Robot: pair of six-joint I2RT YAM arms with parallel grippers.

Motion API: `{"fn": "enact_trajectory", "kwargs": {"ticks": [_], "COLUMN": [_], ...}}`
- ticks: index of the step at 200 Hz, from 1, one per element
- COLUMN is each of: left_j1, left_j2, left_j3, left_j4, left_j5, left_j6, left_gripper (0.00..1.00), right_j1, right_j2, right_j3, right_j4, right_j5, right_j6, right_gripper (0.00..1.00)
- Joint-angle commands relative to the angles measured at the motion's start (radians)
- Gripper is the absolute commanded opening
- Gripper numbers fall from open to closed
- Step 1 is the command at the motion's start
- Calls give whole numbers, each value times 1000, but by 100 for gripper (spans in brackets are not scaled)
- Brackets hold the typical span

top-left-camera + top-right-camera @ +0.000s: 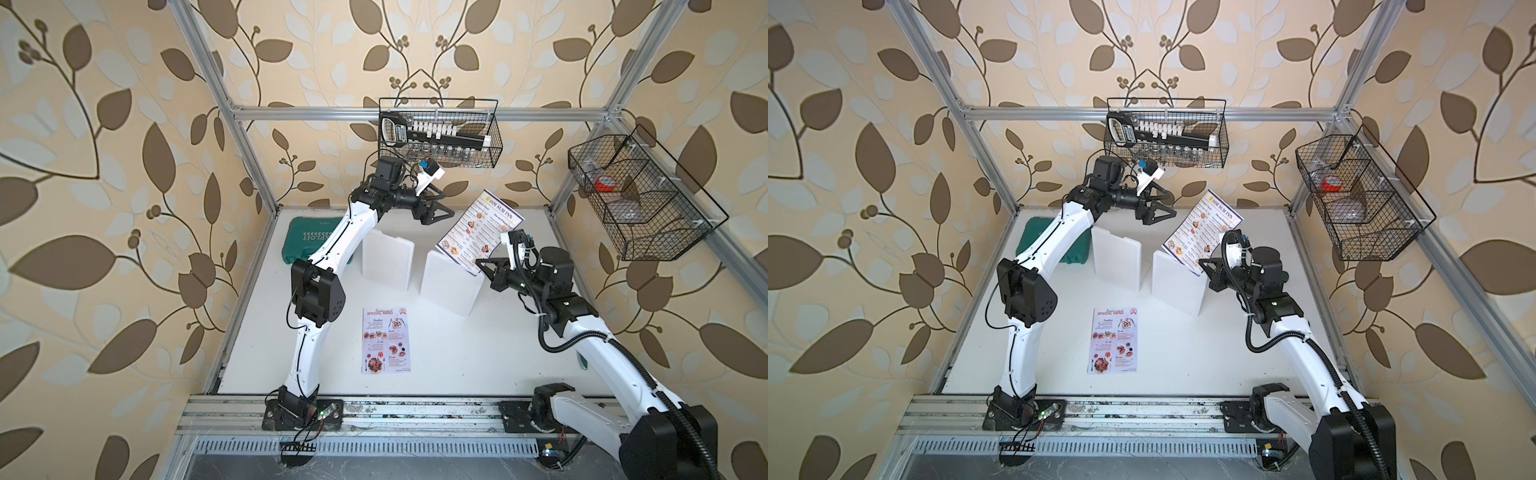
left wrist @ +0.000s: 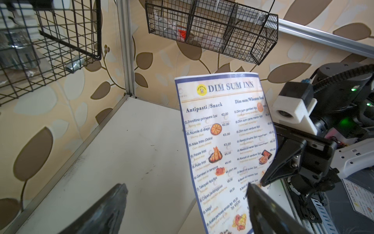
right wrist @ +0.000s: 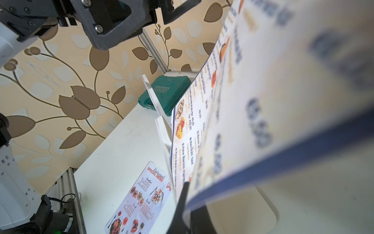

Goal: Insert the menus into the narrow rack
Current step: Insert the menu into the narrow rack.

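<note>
Leaf-patterned wallpaper (image 1: 104, 174) lines an aluminium frame (image 1: 316, 111) around a white worktop (image 1: 478, 357). The left arm (image 1: 316, 291) and right arm (image 1: 590, 340) both reach from the near edge toward the far side.

A long wire basket (image 1: 440, 133) hangs on the far wall and a compartmented wire basket (image 1: 640, 199) on the right wall.

The narrow rack (image 1: 388, 259), two white upright panels side by side, stands mid-worktop. A green case (image 1: 309, 241) lies far left, partly behind the left arm.

The Dim Sum Inn menu (image 1: 482, 226) is aloft and tilted above the rack's right panel. Its lower edge is at the panel's top, but whether they touch cannot be told.

The Special Menu (image 1: 386, 340) lies flat on the worktop, near of the rack.

The right tool (image 1: 482, 266) is clamped on the Dim Sum Inn menu's lower right edge. The left tool (image 1: 448, 204) hangs in the air just left of that menu, its jaws spread wide and empty.
</note>
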Motion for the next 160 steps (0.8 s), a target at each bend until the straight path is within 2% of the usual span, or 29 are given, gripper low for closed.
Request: {"fn": "enact_trajectory", "kwargs": {"ticks": [1,64,160], "left_j1": [2,2,0], "left_j2": [9,31,72], "left_j3": [39,47,106], "left_j4": [-15,-64,-200], "left_j5": [-24,-41,-4], "left_j6": [-4,14,60], "left_gripper": [99,99,97], "right_j1": [-2,-3,-2], "right_j2": [-15,-16,-27], "right_j3": [-17,-20,-35], "right_j4": [14,27,55], "right_j5": [-22,-25,-34], "right_j6": [-13,-13,-15], "right_gripper": [0,0,0]}}
